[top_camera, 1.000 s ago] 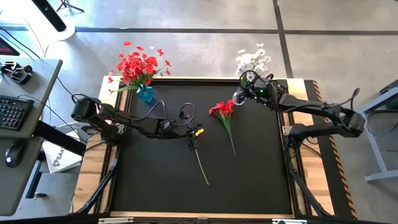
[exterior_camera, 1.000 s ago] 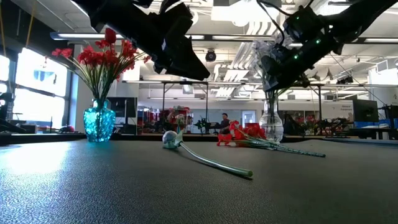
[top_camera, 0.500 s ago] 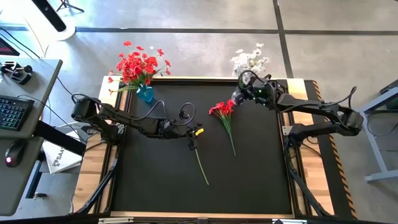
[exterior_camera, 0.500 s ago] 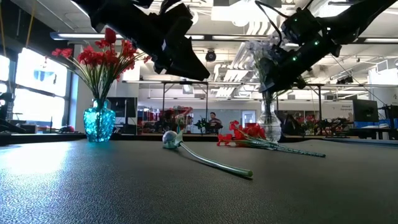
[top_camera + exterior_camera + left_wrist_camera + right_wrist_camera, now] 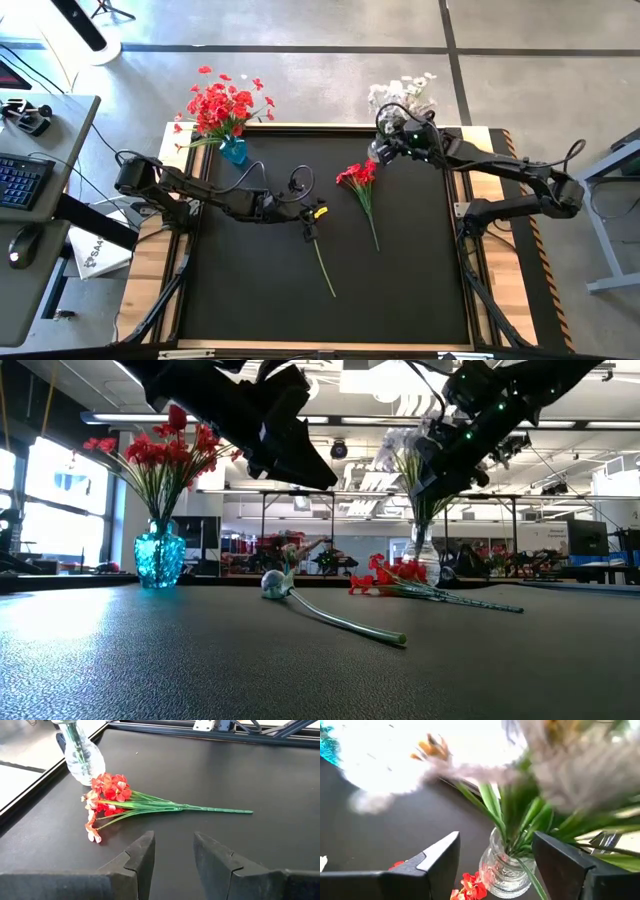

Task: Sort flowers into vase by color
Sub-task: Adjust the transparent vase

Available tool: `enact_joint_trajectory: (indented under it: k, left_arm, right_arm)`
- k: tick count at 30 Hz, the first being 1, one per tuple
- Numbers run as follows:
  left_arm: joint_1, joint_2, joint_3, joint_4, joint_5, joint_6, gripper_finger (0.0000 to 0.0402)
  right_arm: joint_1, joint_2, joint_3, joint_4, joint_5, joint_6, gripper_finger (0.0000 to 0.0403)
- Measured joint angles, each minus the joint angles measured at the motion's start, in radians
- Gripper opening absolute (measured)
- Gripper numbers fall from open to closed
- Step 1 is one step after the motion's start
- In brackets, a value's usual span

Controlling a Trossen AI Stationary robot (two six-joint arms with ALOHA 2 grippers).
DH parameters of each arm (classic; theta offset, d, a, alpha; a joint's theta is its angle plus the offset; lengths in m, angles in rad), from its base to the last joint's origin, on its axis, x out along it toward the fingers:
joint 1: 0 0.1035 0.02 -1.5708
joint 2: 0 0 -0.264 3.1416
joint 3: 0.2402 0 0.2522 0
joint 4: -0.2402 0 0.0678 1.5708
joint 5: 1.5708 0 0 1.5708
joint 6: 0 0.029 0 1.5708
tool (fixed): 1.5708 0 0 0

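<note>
High view: the black-topped desk (image 5: 250,290) carries two loose items. A bunch of red artificial flowers on green stems (image 5: 362,190) lies at upper centre of the frame. A single long green stem with a pale bloom (image 5: 322,258) lies just left of centre.

At the desk's upper left edge stands a turquoise glass vase (image 5: 233,150) filled with red blooms. At the upper right edge stands a clear glass vase (image 5: 506,866) holding white-bloomed flowers (image 5: 402,95).

The right pincer (image 5: 385,148) hangs beside the clear vase, above the head of the red bunch. In the right wrist view its fingers stand well apart, with the clear vase and green stems loosely between them.

The left pincer (image 5: 310,226) hovers over the bloom end of the single stem. In the left wrist view its fingers (image 5: 142,856) are apart and empty.

Judgement: white flowers are placed and the task is well advanced. Two items remain unsorted. The step in hand appears to be the settling of the white flowers in the clear vase.

The next move calls for a descent onto a stem. The fingers must close low on the thin stalk, near the bloom. The red bunch belongs in the turquoise vase, the pale stem in the clear one.
</note>
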Motion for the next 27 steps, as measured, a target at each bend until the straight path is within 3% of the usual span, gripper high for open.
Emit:
enact_joint_trajectory:
  k: [12,27]
  left_arm:
    - [-0.011,0.0,0.0,0.0,0.0,0.0,0.0122]
    - [-0.011,0.0,0.0,0.0,-0.001,0.0,0.0122]
  right_arm:
    - [0.027,0.0,0.134,-0.152,-0.048,0.0,0.0245]
    - [0.087,-0.001,0.18,-0.107,-0.01,-0.062,0.0245]
